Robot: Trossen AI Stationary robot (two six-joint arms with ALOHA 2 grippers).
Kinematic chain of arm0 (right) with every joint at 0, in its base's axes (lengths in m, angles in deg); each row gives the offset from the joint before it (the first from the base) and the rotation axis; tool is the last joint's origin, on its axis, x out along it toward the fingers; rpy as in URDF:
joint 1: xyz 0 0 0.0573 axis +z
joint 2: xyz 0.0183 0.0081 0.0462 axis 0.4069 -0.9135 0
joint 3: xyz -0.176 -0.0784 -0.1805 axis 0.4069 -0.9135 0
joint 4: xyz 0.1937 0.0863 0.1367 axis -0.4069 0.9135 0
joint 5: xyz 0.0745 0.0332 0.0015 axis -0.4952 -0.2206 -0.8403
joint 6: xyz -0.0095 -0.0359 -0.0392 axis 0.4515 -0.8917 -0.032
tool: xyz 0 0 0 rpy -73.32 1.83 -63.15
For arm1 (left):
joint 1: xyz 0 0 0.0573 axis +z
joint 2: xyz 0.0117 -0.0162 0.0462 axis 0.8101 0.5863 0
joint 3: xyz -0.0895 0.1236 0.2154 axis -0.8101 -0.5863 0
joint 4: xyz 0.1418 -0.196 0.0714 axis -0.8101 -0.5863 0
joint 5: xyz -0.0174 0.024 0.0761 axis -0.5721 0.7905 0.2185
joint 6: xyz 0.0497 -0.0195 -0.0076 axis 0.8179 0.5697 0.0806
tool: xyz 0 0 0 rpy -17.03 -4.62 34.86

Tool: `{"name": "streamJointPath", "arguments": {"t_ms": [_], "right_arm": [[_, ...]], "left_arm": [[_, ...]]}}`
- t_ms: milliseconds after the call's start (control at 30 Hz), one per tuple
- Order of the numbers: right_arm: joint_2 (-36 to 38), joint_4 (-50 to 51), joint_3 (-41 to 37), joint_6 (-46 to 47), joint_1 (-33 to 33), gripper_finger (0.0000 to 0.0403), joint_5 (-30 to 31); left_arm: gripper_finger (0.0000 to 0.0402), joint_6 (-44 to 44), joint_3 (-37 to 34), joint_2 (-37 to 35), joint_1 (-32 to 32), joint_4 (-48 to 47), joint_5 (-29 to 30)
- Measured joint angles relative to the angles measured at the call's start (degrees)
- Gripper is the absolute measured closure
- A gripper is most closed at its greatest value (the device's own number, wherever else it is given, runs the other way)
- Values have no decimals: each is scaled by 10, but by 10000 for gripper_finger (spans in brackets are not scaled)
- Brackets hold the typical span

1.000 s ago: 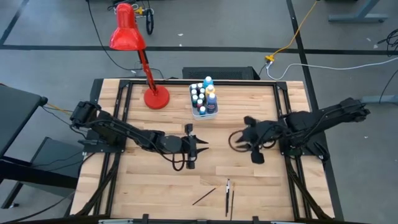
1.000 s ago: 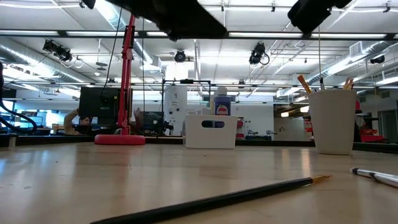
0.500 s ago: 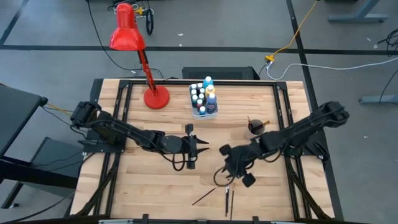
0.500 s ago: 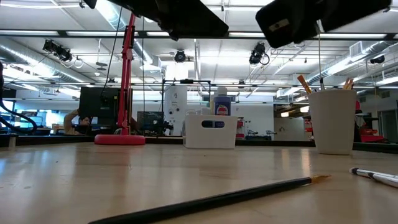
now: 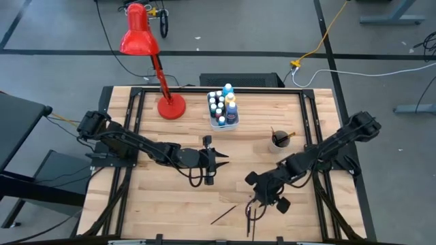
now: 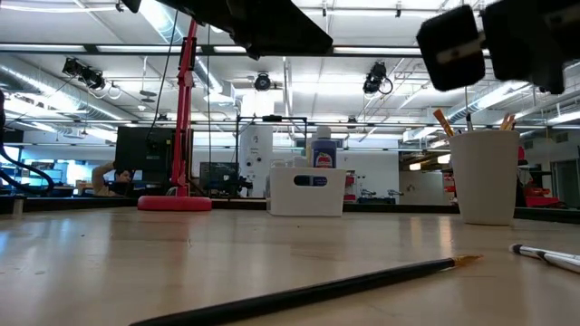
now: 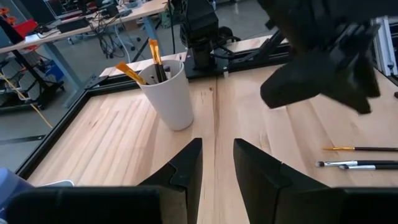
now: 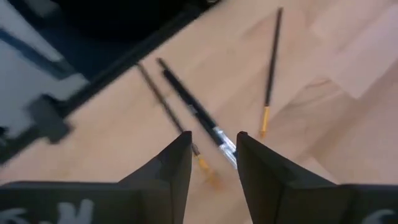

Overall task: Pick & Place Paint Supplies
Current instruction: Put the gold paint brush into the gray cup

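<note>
Four paintbrushes (image 5: 249,216) lie loose at the worktop's (image 5: 170,197) near edge. I have the right gripper (image 5: 262,202) hovering just over them, fingers parted, pinching nothing. A white cup (image 5: 278,141) holds more brushes. Left gripper (image 5: 219,161) waits mid-worktop, slightly spread, empty. Paint bottles (image 5: 222,107) fill the tub (image 5: 224,125) beside the lamp (image 5: 170,107).

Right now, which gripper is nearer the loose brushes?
Right. The right gripper hangs just above the loose brushes at the table's front edge; the left gripper waits mid-table, well behind them.
</note>
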Motion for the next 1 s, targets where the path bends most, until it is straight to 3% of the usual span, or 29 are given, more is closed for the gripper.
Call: {"name": "streamJointPath", "arguments": {"t_ms": [133, 433, 567, 767, 1000], "right_arm": [[0, -98, -68, -8, 14, 286, 61], [-9, -346, -192, -45, 32, 288, 44], [-55, -364, -189, -49, 31, 288, 49], [-140, -374, -174, -87, 31, 290, -5], [-167, -418, -169, -96, 26, 304, -14]], "left_arm": [[303, 2, 0, 0, 0, 0, 0], [303, 16, 0, 0, 0, 0, 2], [303, 15, 0, 0, 0, 1, 2], [303, 21, 0, 0, 0, 1, 2], [303, 22, 0, 0, 0, 2, 2]]}}
